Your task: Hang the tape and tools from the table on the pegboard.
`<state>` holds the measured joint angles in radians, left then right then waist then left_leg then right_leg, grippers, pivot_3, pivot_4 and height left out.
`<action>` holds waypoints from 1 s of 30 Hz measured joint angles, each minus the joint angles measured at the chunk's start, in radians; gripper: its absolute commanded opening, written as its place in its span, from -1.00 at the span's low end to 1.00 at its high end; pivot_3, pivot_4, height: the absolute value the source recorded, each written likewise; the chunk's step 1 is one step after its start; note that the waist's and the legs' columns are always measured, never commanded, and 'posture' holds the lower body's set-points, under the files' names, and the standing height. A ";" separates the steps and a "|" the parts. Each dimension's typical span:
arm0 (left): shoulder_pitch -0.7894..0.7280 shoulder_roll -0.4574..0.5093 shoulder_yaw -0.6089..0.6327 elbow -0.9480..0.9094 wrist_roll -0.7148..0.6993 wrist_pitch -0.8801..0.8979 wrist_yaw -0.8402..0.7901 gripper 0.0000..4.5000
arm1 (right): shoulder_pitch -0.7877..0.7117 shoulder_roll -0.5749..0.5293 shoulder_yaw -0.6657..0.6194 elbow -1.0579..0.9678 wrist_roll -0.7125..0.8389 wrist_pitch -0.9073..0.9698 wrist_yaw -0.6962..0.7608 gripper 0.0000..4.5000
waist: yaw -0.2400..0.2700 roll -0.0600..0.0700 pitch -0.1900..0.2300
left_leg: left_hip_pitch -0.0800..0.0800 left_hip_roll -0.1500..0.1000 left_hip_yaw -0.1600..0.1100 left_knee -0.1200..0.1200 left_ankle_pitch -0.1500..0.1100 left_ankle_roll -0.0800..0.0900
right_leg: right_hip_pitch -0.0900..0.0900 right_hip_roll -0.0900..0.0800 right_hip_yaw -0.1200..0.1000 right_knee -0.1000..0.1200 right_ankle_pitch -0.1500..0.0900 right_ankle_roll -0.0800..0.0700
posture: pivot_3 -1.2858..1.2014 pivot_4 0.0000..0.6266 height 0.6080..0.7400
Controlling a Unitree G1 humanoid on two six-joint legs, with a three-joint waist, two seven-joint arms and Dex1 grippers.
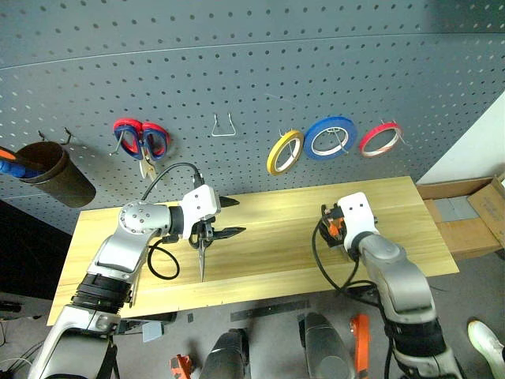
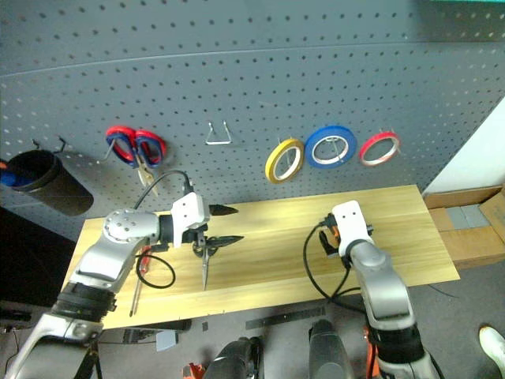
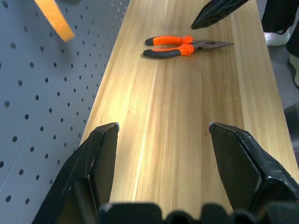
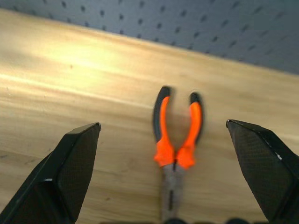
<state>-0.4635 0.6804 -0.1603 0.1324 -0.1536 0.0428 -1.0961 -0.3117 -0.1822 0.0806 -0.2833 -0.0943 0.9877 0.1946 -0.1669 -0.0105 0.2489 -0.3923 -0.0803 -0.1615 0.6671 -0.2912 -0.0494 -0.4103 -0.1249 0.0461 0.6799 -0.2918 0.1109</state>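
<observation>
The red tape hangs on a hook of the grey pegboard, at the right of the row of rolls. On the wooden table lie the orange-and-black pliers, handles toward the pegboard. My right gripper stands open just above them, one finger on each side, touching nothing. The small black scissors lie under my left gripper, which is open and empty and points right along the table. The red-handled screwdriver lies near the front edge by my left arm.
Red-and-blue shears, a bare wire hook, a yellow roll and a blue roll hang on the pegboard. A dark cup hangs at far left. Cardboard boxes stand past the table's right end.
</observation>
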 measured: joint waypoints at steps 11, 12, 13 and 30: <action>-0.002 -0.019 -0.003 -0.008 0.001 0.022 -0.008 0.47 | -0.227 0.024 -0.059 0.537 0.033 -0.171 -0.045 0.99 | -0.016 0.000 0.000 | 0.000 0.002 0.003 -0.002 0.000 0.000 | -0.002 0.000 -0.001 0.000 0.000 0.000 | -0.13 -0.18 1.00; -0.002 -0.020 -0.004 -0.009 0.001 0.023 -0.008 0.47 | -0.234 0.028 -0.060 0.560 0.034 -0.181 -0.048 0.99 | -0.020 0.000 0.000 | 0.000 0.002 0.003 -0.002 0.000 0.000 | -0.002 0.001 -0.001 0.000 0.000 0.000 | -0.13 -0.18 1.00; -0.002 -0.021 -0.004 -0.010 0.000 0.025 -0.009 0.47 | -0.243 0.031 -0.061 0.589 0.036 -0.194 -0.051 0.99 | -0.023 0.000 0.000 | 0.000 0.002 0.003 -0.002 0.000 0.000 | -0.002 0.001 -0.001 0.000 0.000 0.000 | -0.13 -0.18 1.00; 0.025 -0.021 -0.004 -0.034 -0.001 0.054 -0.013 0.47 | -0.362 0.039 -0.095 0.921 0.068 -0.383 -0.067 0.60 | -0.033 0.000 -0.001 | 0.002 0.003 0.004 -0.001 0.000 0.000 | -0.001 0.002 -0.001 0.001 0.002 -0.002 | -0.13 -0.22 1.00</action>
<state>-0.4381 0.6589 -0.1638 0.0985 -0.1542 0.0972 -1.1095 -0.6738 -0.1427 -0.0147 0.6373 -0.0266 0.6048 0.1278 -0.1995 -0.0103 0.2479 -0.3900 -0.0769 -0.1575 0.6664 -0.2912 -0.0496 -0.4108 -0.1232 0.0451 0.6805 -0.2900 0.1087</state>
